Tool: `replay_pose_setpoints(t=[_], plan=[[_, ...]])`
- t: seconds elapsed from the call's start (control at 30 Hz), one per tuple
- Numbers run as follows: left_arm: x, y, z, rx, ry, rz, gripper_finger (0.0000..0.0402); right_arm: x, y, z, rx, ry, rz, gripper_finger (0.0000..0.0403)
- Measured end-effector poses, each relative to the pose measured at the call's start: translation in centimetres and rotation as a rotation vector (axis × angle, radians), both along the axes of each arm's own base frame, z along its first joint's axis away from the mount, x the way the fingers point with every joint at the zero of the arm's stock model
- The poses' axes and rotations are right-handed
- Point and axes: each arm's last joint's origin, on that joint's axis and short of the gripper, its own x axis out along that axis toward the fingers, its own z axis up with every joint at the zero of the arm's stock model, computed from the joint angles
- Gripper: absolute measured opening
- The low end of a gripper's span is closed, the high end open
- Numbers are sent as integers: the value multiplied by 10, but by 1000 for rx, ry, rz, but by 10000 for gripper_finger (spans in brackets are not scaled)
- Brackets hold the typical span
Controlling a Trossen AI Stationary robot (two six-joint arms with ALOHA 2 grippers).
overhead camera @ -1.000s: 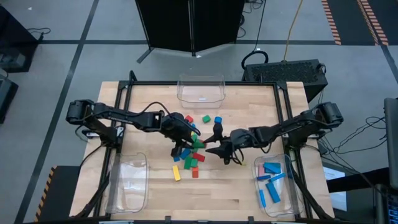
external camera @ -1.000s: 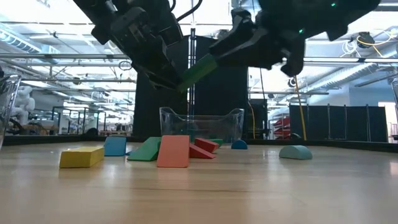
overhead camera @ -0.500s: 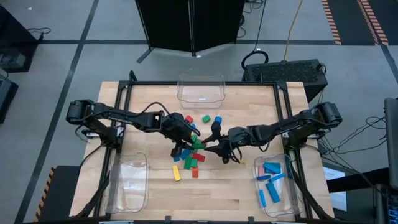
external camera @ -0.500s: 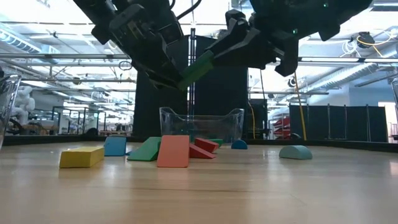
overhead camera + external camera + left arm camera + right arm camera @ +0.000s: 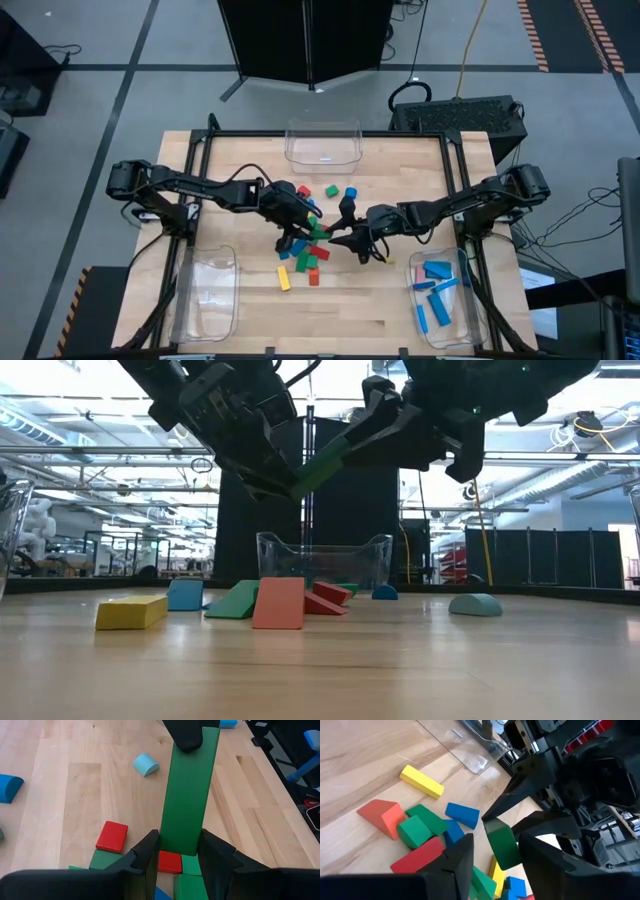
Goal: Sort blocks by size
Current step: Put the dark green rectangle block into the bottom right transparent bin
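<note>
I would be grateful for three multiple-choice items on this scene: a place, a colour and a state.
1. Where is the long green bar? A on the table; B raised in the air; C in a bin.
2. The blocks in the bin beside the right arm are mostly: A red; B blue; C yellow.
3. The left end effector is: A empty; B shut on the green bar; C out of view.
1 B, the low view shows it aloft; 2 B, most pieces there are blue; 3 B, its fingers pinch the bar.
</note>
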Motion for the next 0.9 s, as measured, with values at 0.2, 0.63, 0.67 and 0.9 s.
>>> replay_pose_setpoints(t=[0.2, 0.63, 0.67, 0.9], plan=[[0, 0, 0, -4, -2, -5, 113, 0, 0, 0, -5, 3, 3, 68], [0, 1, 4, 24, -22, 13, 112, -5, 3, 6, -18, -4, -93, 43], [-2, 1, 5, 39, -12, 18, 112, -9, 4, 9, -30, 1, -112, 44], [-20, 5, 16, 229, 35, 81, 113, -44, 10, 42, 56, 35, -159, 46]])
